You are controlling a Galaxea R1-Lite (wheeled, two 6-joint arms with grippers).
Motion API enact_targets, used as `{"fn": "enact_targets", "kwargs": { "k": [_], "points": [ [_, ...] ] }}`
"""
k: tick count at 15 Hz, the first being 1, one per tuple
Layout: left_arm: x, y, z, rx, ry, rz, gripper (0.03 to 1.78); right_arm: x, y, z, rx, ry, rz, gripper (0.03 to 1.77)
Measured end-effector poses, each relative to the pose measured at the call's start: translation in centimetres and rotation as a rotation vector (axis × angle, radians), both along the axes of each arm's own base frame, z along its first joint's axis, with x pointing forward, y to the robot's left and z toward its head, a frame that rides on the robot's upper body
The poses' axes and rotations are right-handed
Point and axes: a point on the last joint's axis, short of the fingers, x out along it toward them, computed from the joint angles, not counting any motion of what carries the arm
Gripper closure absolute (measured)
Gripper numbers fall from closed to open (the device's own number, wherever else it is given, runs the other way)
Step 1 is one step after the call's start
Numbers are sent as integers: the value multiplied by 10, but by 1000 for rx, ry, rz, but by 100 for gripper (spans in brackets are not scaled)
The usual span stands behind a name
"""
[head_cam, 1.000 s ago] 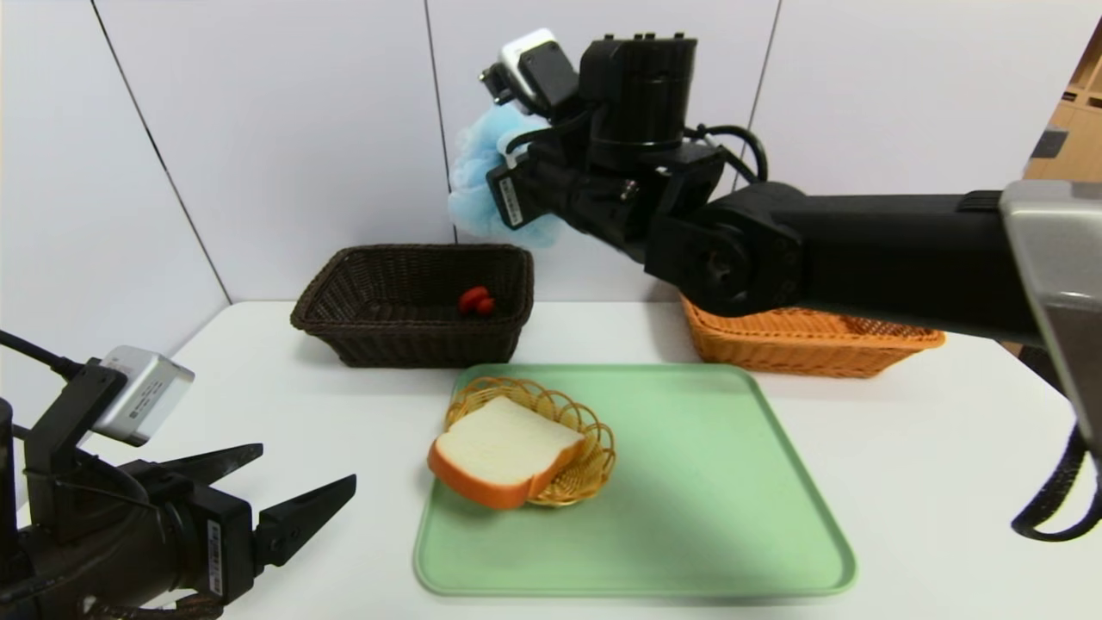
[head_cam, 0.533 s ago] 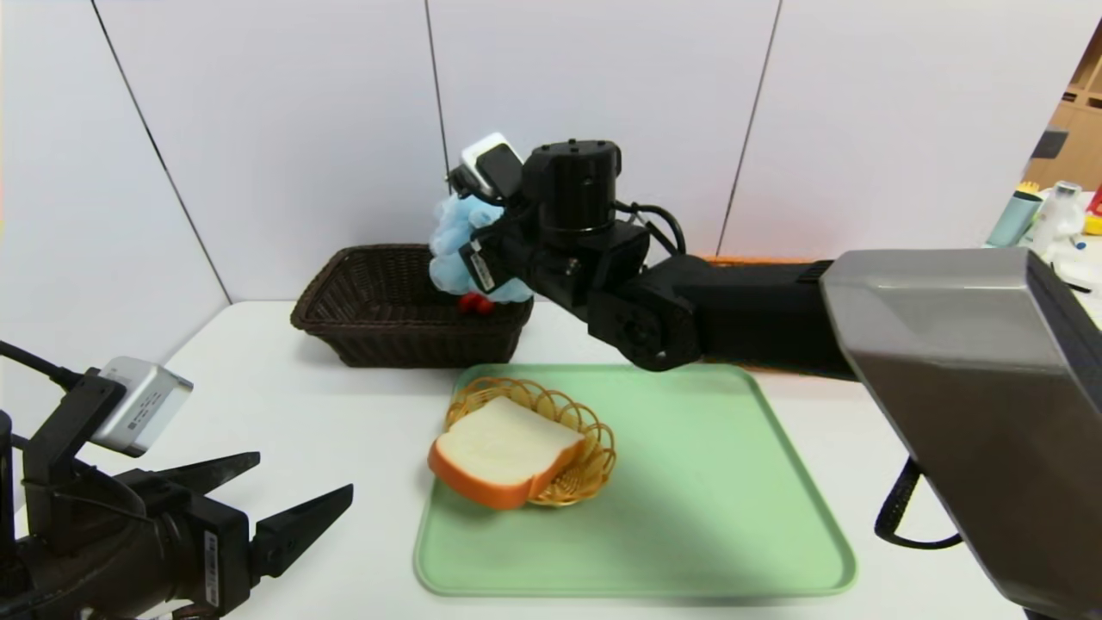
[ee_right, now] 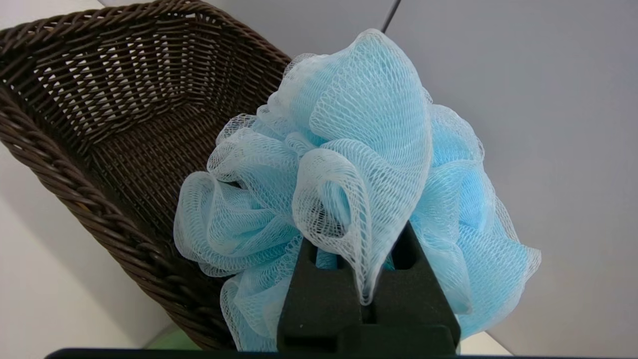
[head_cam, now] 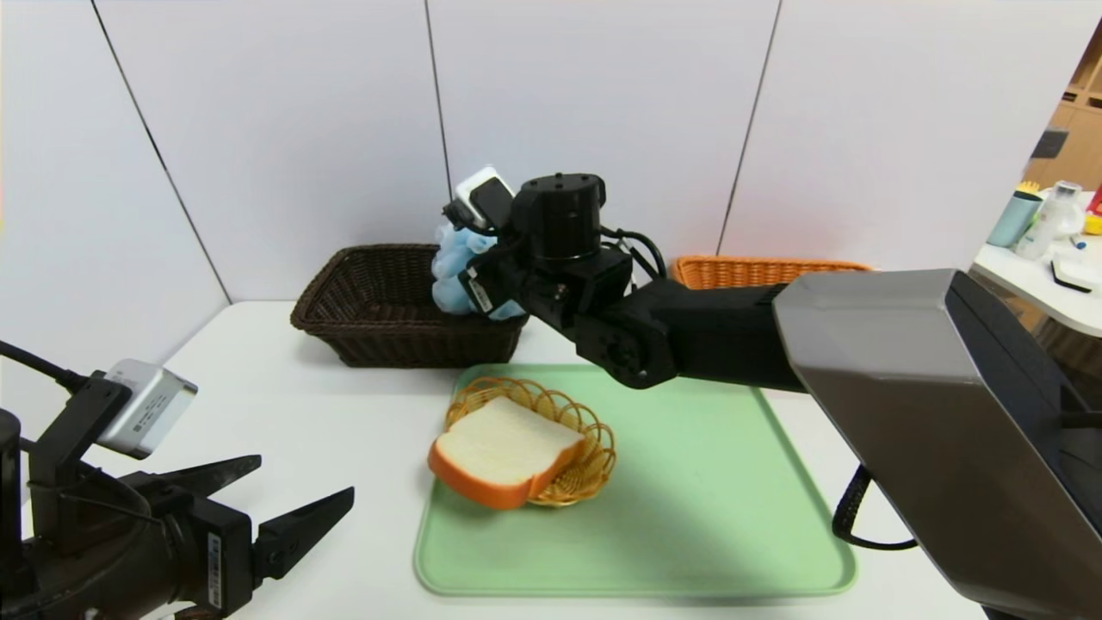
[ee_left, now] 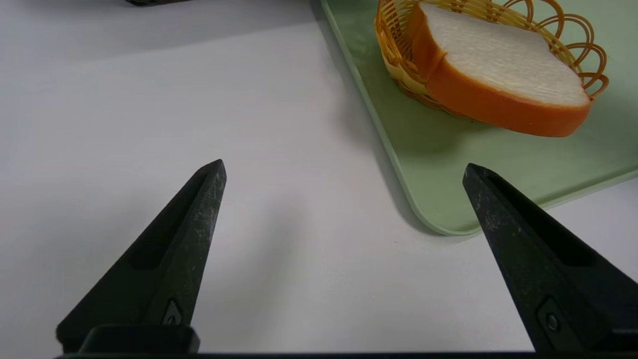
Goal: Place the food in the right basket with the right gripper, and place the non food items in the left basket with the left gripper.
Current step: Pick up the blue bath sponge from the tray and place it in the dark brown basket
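Gripping one puff point(ee_right: 369, 114) at the dark basket point(head_cam: 413, 343)

Three baskets and one tray show. The right gripper point(ee_right: 369, 244) is clenched on the puff, which sits partly within the dark basket's right end. To that gripper's right is the orange basket point(head_cam: 732, 274), its inside mostly hidden. Nearer the robot than it, the tray point(head_cam: 689, 517) bears the small basket point(head_cam: 594, 469), with one bread slice point(head_cam: 508, 443) leaning over its rim. The left gripper point(head_cam: 306, 475), spread and holding nothing, is left of the tray.
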Motion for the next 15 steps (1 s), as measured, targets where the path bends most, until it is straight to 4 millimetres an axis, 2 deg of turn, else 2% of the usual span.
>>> {"fn": "enact_targets", "kwargs": {
  "k": [1,4,7,12,15],
  "points": [
    [0,0,-1,2,3,0,12,0,0,-1,-1,2,1,136],
    [0,0,-1,3,4,0,12,1,1,-3,0,-1,-6,95],
    [0,0,-2,3,5,0,12,0,2,-3,1,-5,-9,68],
    [0,0,-2,3,6,2,12,-9,2,12,21,-26,1,40],
    [-1,0,-2,1,7,2,12,-20,-7,20,7,-11,11,30]
  ]
}}
